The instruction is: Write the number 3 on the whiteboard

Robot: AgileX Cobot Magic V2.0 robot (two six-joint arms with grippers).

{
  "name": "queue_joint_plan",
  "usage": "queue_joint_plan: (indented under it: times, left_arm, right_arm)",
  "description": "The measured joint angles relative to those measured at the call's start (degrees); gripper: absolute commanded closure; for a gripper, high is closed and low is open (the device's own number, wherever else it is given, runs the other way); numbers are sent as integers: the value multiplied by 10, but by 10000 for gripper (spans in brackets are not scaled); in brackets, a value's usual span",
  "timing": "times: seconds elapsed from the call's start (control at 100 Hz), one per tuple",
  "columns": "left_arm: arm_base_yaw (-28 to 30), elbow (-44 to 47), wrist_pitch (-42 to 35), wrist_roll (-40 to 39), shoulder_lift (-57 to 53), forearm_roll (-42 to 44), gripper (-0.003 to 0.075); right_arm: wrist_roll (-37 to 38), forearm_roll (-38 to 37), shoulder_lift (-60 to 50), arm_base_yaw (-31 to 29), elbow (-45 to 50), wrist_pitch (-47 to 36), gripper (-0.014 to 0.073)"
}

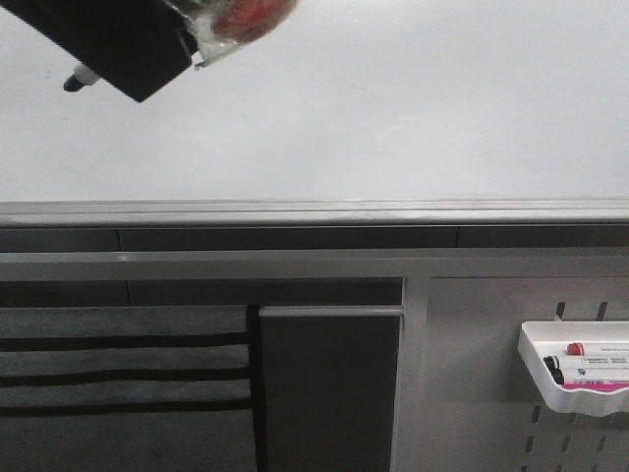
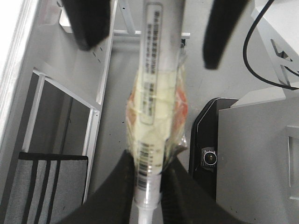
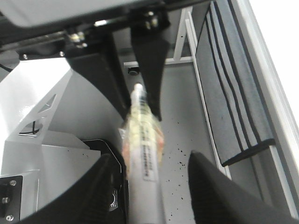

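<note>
the left gripper (image 2: 148, 186) pinches a taped marker (image 2: 154, 93) near the whiteboard (image 1: 393, 108); the right gripper (image 3: 145, 186) looks spread, apparently around that same marker.

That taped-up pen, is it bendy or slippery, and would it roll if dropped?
Probably stiff: the pen runs straight though the left claw grips only one end. The lumpy tape around its middle likely aids grip and would hinder rolling. It looks light, being a slim plastic tube.
</note>
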Motion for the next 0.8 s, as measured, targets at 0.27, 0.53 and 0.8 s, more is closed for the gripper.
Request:
queue_joint_plan:
  times: [0.27,0.53,0.8]
  left_arm:
    - [0,0,-1,13,0,0,741]
    - [0,0,-5,13,0,0,741]
    - [0,0,-6,15,0,0,741]
  right_arm:
    - [-1,2,1,1,0,0,267]
    - [-1,3,20,1,0,7,267]
    - [-1,9,20,1,0,7,330]
